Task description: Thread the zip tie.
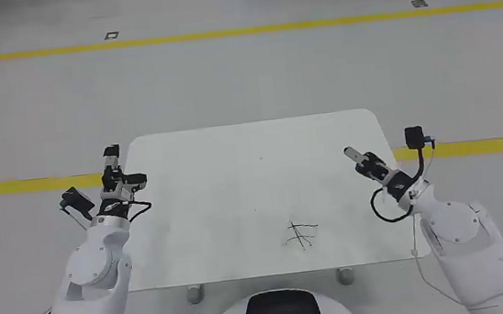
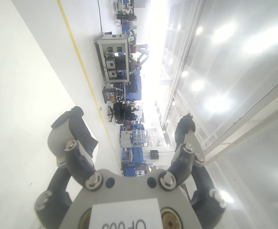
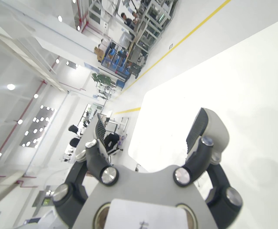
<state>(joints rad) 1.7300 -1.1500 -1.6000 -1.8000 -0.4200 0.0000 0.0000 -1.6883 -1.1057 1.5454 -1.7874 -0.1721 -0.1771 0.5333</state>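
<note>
- While both arms flank the white table (image 1: 233, 159), the zip tie (image 1: 301, 235), a small cluster of crossed thin dark strands, lies on its near part, right of centre.
- Left gripper (image 2: 131, 117): at table's left edge, fingers spread wide, holding nothing.
- Right gripper (image 3: 151, 117): over right edge, fingers wide apart, empty.

Overhead faces table (image 1: 233, 159) — wrists (rolled) look outward.

the zip ties (image 1: 301, 234), thin dark strands crossing at the lower middle of the top view (perhaps three or four), are too small to count or to tell heads from tails.
</note>
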